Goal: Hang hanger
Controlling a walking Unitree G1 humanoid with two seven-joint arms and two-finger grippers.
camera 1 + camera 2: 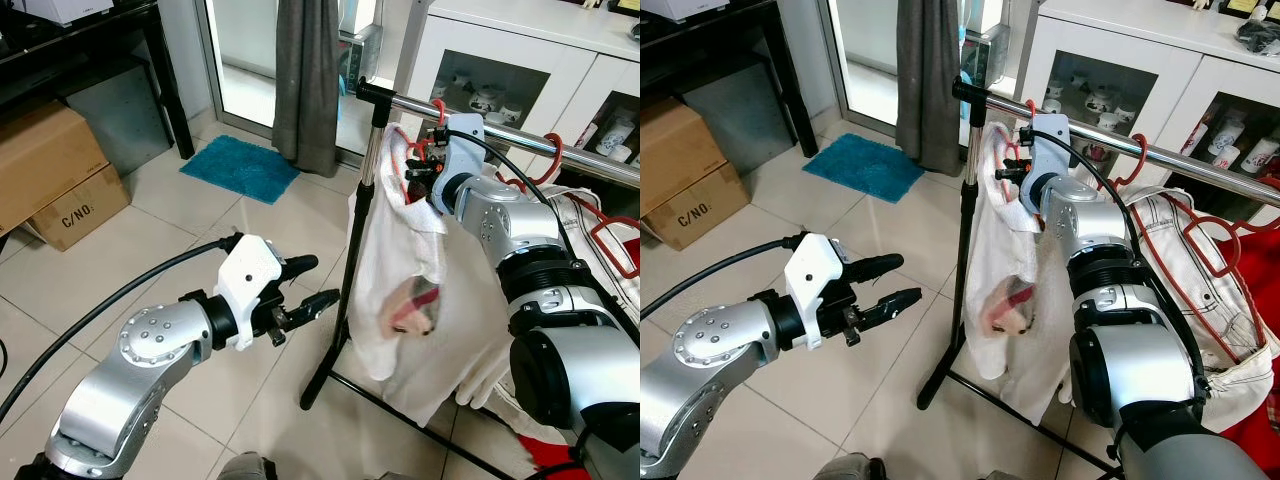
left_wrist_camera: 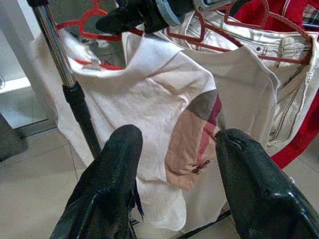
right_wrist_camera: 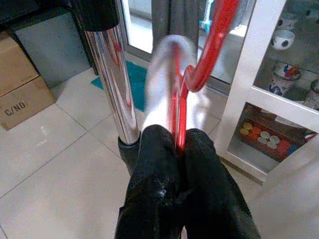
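At upper right of the head view, the right gripper (image 3: 180, 149) is pinching the red hanger (image 3: 212, 45) beside the rail (image 1: 530, 140) to hook it, while the left gripper (image 1: 305, 285) is hovering with jaws spread.

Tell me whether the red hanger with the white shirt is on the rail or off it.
Cannot tell. The right gripper is shut on the red hanger beside the rail; the hook's seat is hidden. White shirt hangs below.
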